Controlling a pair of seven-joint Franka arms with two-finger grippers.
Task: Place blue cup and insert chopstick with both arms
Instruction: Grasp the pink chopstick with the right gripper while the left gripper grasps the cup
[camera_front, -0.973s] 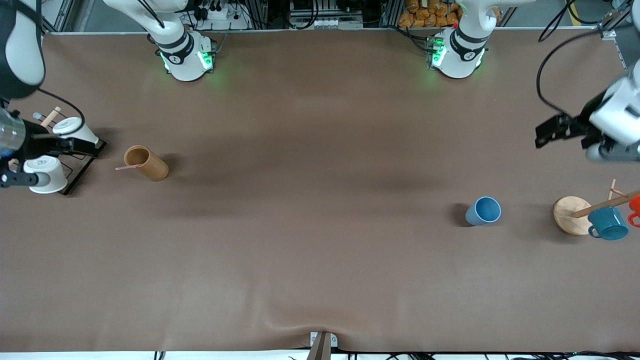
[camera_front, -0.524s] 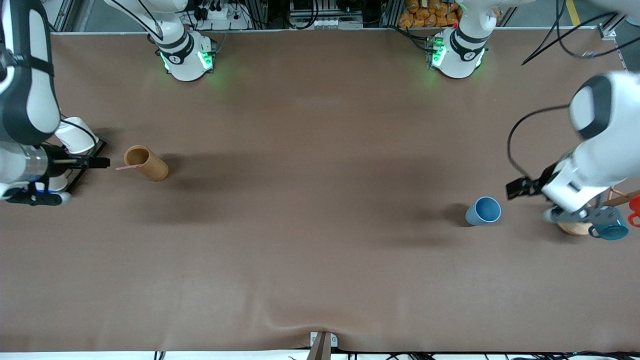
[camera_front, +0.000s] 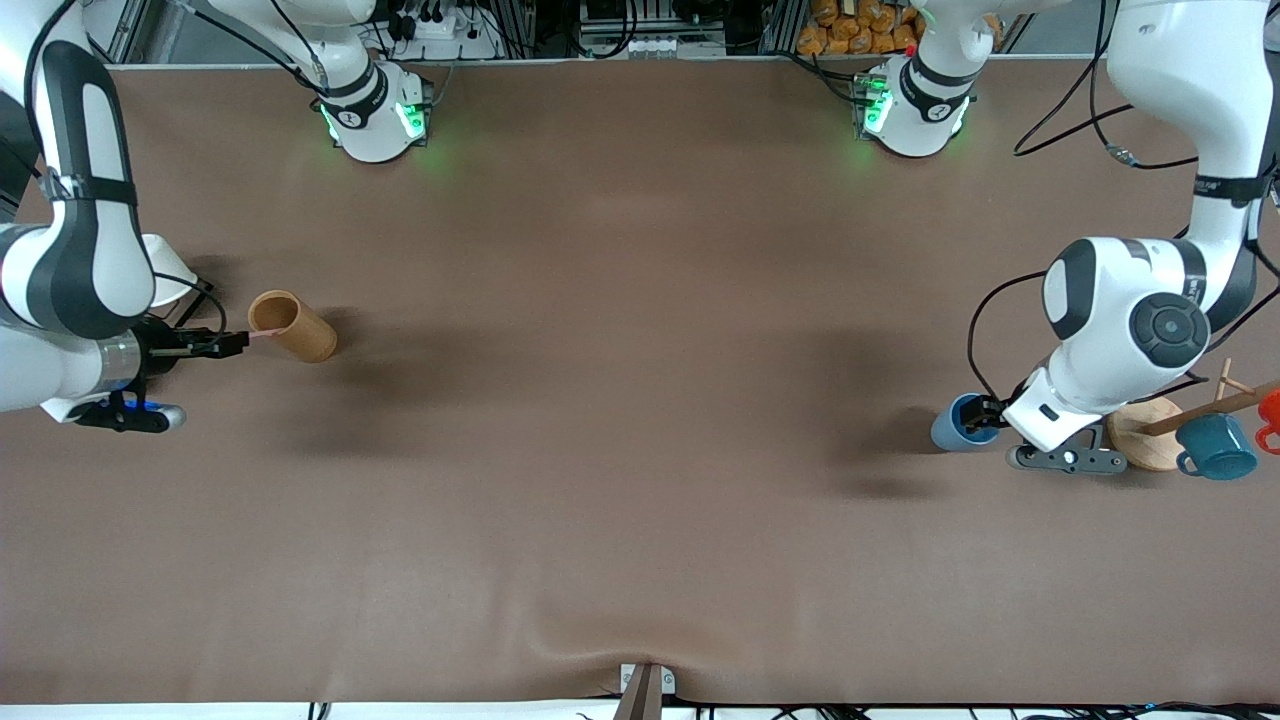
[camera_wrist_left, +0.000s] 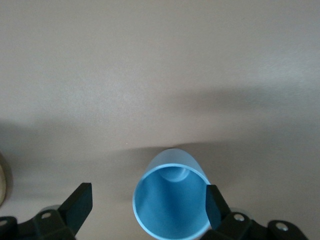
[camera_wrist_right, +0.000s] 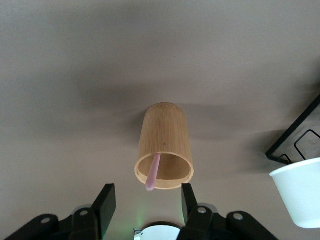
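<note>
One blue cup (camera_front: 950, 428), one chopstick (camera_wrist_right: 153, 173), two open grippers

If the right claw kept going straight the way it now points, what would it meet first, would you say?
Most likely the chopstick leaning out of the wooden cylinder, which sits directly ahead of the open right claw; depth is hard to judge.
</note>
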